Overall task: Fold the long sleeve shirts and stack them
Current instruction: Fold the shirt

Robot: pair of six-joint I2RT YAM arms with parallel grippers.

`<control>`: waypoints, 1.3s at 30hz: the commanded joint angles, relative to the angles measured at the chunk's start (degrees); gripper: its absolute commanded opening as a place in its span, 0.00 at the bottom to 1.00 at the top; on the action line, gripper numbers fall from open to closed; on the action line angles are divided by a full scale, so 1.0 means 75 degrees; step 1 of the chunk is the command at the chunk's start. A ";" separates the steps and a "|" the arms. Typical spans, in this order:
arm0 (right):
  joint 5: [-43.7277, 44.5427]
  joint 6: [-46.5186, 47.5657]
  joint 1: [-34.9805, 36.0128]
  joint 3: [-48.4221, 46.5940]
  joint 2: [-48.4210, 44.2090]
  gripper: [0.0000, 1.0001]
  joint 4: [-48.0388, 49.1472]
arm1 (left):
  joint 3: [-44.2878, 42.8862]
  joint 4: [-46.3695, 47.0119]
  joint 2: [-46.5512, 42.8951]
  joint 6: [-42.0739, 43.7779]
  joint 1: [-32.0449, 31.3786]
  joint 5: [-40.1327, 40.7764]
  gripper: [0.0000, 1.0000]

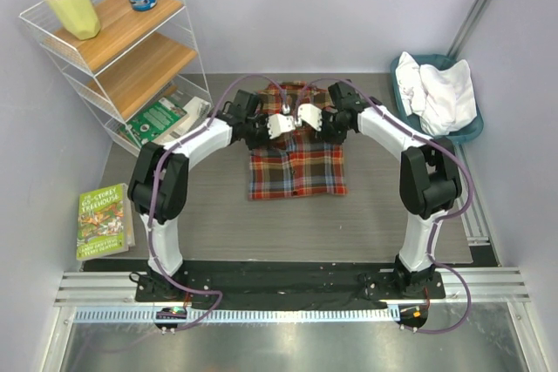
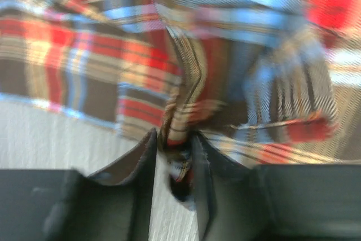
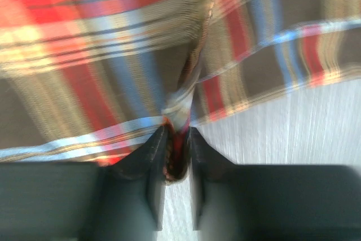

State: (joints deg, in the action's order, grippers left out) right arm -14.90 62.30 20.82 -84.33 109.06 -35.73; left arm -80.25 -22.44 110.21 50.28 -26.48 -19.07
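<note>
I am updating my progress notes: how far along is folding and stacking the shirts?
Not done: the plaid shirt still lies spread out on the table. In hand: the left gripper and right gripper each pinch its cloth near the collar end. Left: the white shirt sits bunched in the teal basket, unfolded, and nothing is stacked.

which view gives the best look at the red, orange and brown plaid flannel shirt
Top external: nearly the whole plaid flannel shirt shows, spread on the table. Each wrist view gives only a blurred close-up of a bunched fold pinched between that gripper's fingers.
</note>
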 commanded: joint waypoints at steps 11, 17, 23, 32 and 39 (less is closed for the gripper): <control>-0.1769 -0.5115 -0.0784 -0.2575 -0.0747 0.44 -0.2067 | -0.1025 -0.1581 -0.1883 -0.5528 0.1211 -0.1499 0.59; -0.4103 -0.7762 -0.0632 -0.0500 -0.0795 0.30 -0.0808 | 0.1085 -0.0016 -0.2214 -0.8353 0.0695 -0.2983 0.56; -0.5091 -0.9441 -0.0280 0.1305 -0.0783 0.28 0.1138 | 0.2741 0.2672 -0.1852 -1.1248 0.0379 -0.3937 0.64; -0.4857 -1.0019 -0.0653 0.2725 0.0621 0.33 0.2386 | 0.3469 0.3473 -0.0085 -1.2248 0.0858 -0.3236 0.74; -0.5196 -0.9631 -0.0959 0.3263 0.0497 0.56 0.1893 | 0.3995 0.3062 -0.0301 -1.1430 0.1550 -0.3971 0.82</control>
State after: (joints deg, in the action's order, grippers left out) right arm -60.40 -13.65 14.22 -63.31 115.63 -19.86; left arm -54.39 3.22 109.45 -41.56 -17.12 -51.05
